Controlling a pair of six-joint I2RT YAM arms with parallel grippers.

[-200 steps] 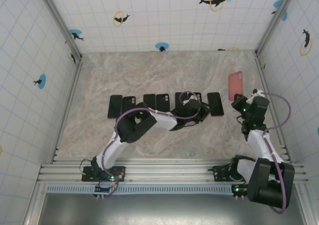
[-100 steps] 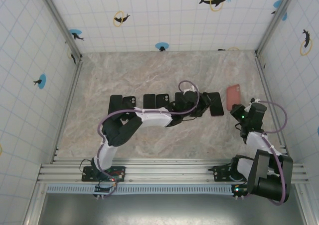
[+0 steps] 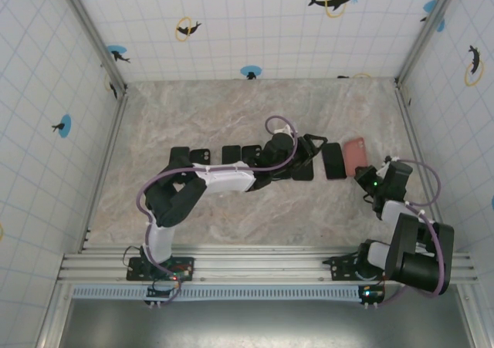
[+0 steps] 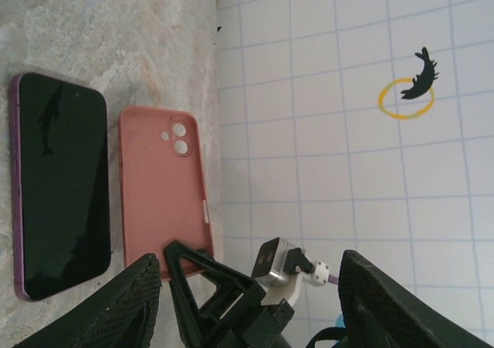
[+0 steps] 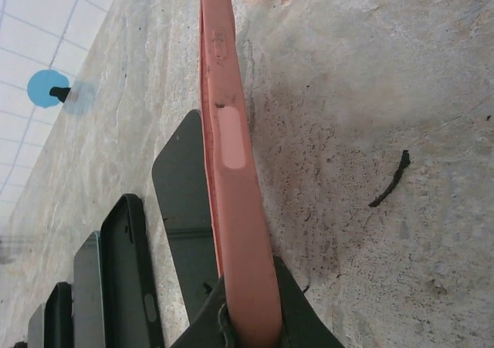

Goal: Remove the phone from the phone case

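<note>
right claw (image 5: 251,325) pinches pink case (image 5: 231,178); left claw (image 4: 251,286) — spread wide

Left arm (image 3: 224,180) stretched far out, left pincer (image 4: 248,286) gaping wide; right pincer (image 5: 247,319) clamps a salmon-pink rubbery phone case (image 5: 231,170).

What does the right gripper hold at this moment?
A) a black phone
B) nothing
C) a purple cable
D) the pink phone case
D: in the right wrist view, the right gripper is closed on one end of the pink phone case.
</note>
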